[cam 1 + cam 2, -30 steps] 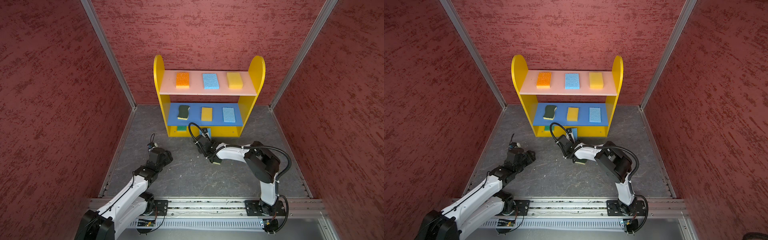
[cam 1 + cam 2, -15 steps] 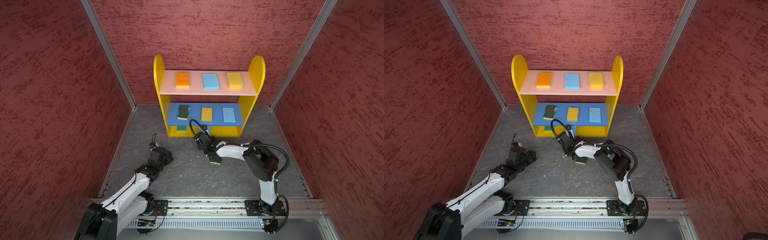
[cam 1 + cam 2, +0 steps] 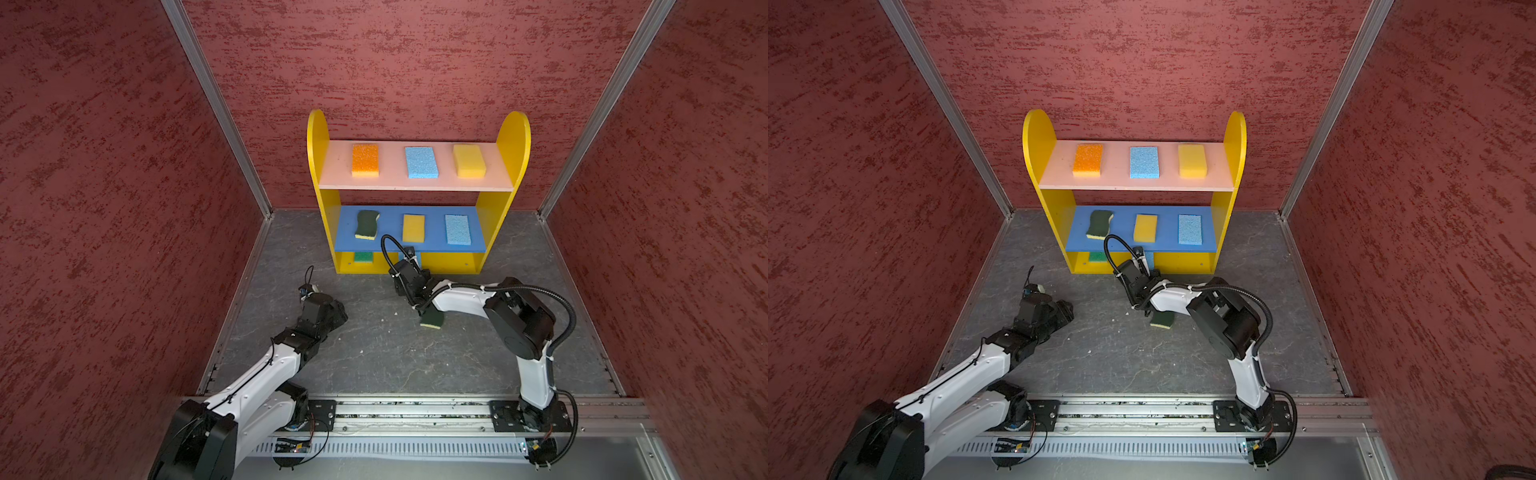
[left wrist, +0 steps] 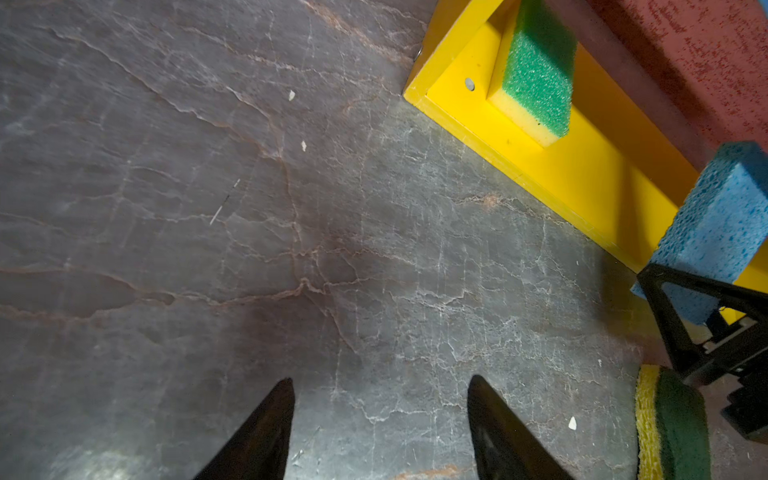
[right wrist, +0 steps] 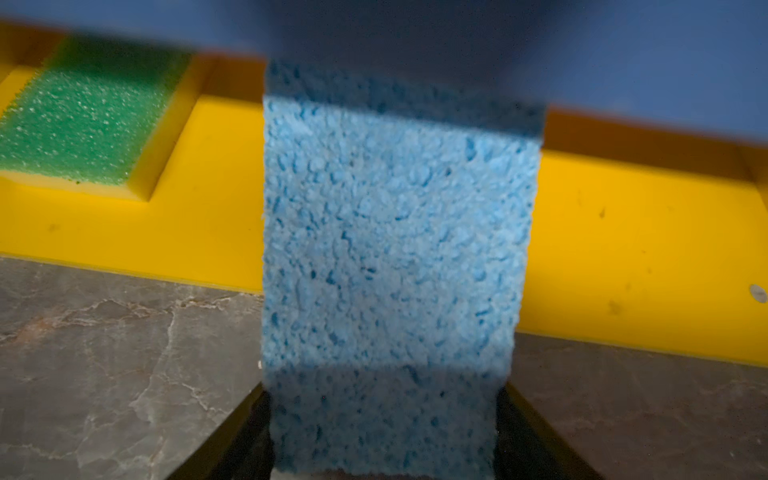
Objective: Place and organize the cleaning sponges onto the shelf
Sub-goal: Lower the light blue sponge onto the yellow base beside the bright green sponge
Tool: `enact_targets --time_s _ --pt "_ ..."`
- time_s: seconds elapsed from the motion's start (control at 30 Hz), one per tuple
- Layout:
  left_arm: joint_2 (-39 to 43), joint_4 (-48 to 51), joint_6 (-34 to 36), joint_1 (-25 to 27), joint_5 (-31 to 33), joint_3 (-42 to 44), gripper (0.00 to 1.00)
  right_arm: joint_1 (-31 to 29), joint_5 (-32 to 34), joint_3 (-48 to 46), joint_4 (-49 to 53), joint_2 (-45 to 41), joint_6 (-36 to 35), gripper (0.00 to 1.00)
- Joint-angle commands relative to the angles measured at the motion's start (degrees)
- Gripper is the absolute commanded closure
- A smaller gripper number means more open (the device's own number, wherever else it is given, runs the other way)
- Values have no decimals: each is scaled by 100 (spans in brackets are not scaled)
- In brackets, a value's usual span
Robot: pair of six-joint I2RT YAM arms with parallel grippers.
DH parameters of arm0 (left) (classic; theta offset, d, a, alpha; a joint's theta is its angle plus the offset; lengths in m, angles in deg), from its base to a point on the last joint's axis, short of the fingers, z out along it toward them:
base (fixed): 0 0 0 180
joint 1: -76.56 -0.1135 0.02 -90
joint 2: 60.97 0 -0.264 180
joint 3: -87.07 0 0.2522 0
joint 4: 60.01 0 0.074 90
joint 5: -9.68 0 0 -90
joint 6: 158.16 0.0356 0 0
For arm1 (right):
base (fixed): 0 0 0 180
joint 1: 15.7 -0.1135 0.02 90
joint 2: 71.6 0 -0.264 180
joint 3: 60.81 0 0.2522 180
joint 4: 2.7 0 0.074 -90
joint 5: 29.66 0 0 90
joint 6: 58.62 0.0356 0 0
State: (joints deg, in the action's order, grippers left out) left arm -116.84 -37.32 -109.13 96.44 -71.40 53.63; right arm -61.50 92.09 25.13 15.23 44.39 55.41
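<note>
A grey, veined stone-look floor (image 3: 374, 353) lies between rough dark-red walls (image 3: 415, 62). The yellow-sided shelf (image 3: 513, 137) stands against the far wall. The right claw (image 5: 382, 399) grips a light blue foam sponge (image 5: 390, 232) at the shelf base's near edge. The left claw (image 4: 380, 379) hangs open and empty over the floor at left. A dark green wavy scourer (image 3: 432, 319) lies under the right arm.

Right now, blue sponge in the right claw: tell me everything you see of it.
The blue sponge is a light blue rectangular block of coarse open-pored foam. The right claw grips its near end from both sides; its far end reaches over the shelf's yellow base, under the blue board. Whether it rests on the base cannot be told.
</note>
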Motion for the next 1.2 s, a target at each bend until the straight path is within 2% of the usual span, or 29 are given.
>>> enact_targets --time_s 0.0,0.7,1.17 --pt "-68 -121 161 -6 -62 -200 33 61 247 147 -323 126 -120 26" --pt "-334 -173 85 578 426 -431 33 302 104 470 -512 475 -136 24" --pt "-538 -199 90 623 479 -497 33 369 128 490 -365 605 55 19"
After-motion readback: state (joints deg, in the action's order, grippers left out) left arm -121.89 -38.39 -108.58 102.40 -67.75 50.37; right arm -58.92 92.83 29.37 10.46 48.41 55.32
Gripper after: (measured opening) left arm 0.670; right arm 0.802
